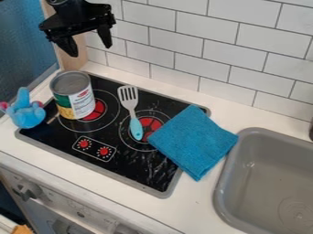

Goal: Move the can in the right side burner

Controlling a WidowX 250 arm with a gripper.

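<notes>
Above the stove's (pixel 131 164) back left corner, the gripper (pixel 87 46) is held with its fingers spread apart. The can (pixel 74 96) should be straddled squarely from above and gripped evenly, then lifted clear; on the stove's right burner (pixel 152 122), it could be tipped by the spatula (pixel 136 129) or the cloth (pixel 194 141). At the stove's left burner, the can is seen upright, grey-topped, wrapped in a white, green and yellow label.
</notes>
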